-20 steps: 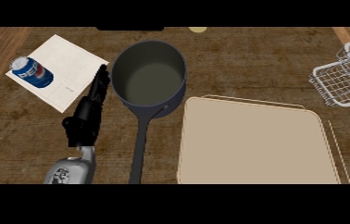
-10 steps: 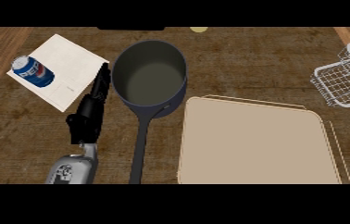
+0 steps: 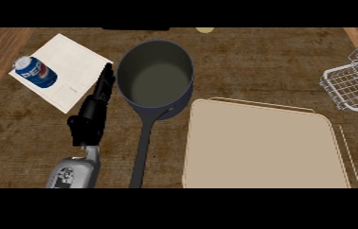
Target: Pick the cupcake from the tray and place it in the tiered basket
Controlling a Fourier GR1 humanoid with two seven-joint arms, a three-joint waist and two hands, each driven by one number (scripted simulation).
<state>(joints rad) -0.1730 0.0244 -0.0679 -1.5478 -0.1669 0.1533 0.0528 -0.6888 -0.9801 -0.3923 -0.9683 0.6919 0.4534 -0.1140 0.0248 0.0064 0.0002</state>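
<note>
1. Left of the dark round saucepan, a blue soda can lies on white paper.
2. The black left hand lies just beside the saucepan, fingers straight, holding nothing.
3. On the right, the beige tray shows no cupcake; its whereabouts are unknown.
4. The wire basket sits far right.
5. A cupcake would probably be light and crushable; take it by the base.
6. The right hand is out of view.

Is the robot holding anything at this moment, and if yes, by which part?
Nothing is held. The left hand shows beside the pot, fingers straight, gripping nothing. The right hand is not in view. No cupcake shows on the tray.
</note>
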